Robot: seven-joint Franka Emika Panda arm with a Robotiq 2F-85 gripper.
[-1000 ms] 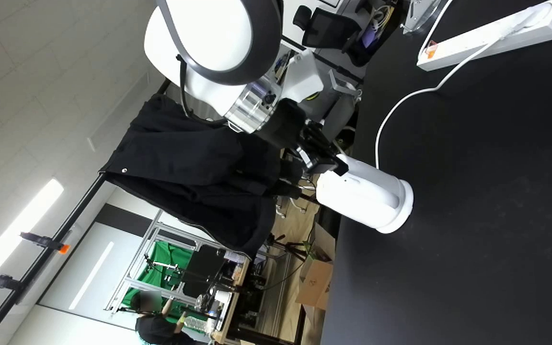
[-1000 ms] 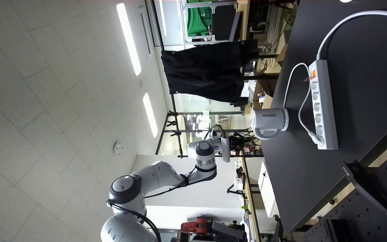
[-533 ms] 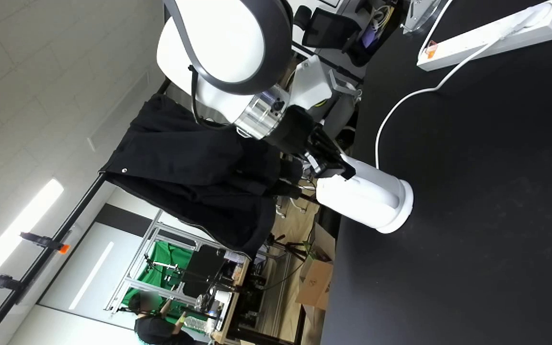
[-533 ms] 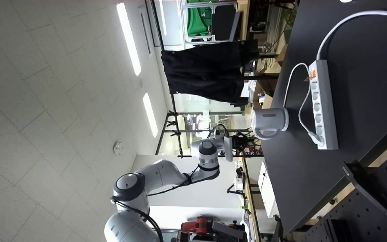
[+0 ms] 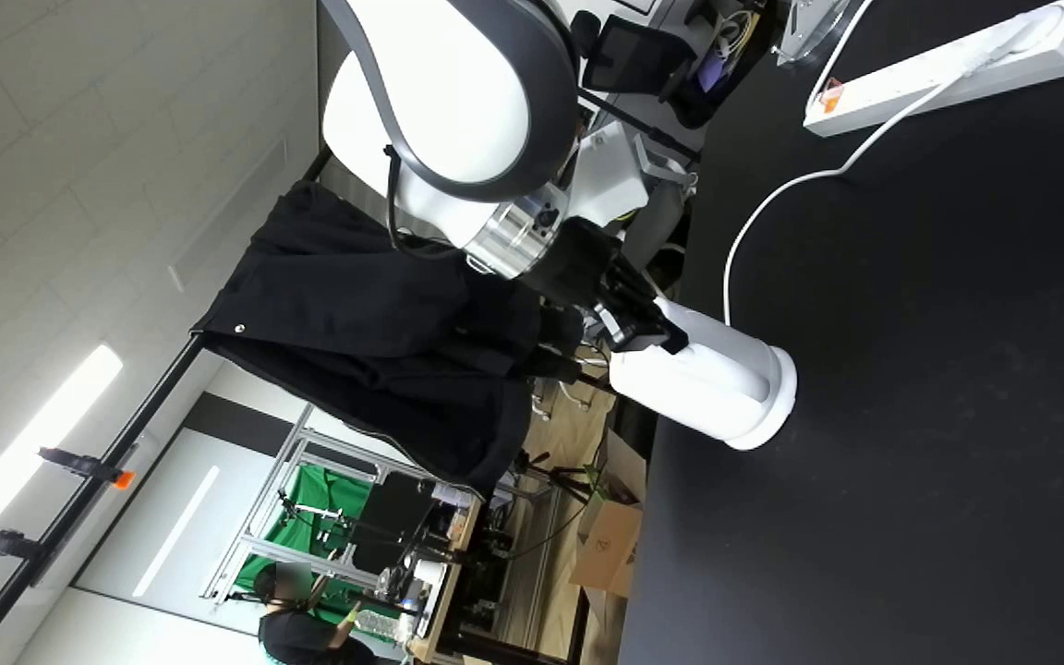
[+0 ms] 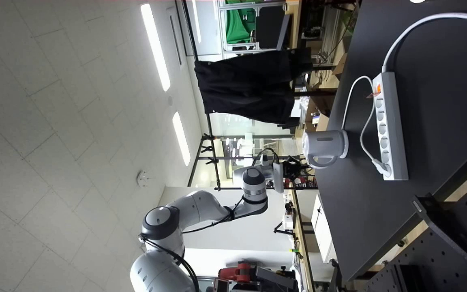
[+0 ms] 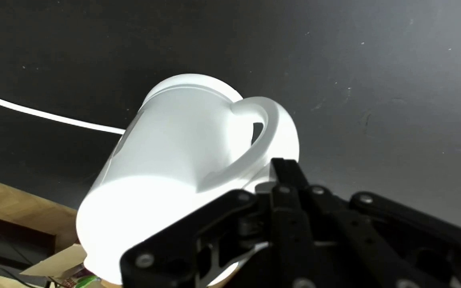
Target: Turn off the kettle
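I've the kettle upright on the table, w/ its handle to the rt in my wrist view & cord to the lt. Cord runs to the power strip, also on table, plugged in at one end. My gripper is by the handle's top; can't tell if touching.

Overhead, two long lights glow in the pale panelled ceiling, and black cloth hangs from a dark pole. Past the dark table I can see wood-grained floor, a cardboard box, a white cabinet and a plain white wall, with green fabric hanging far behind.
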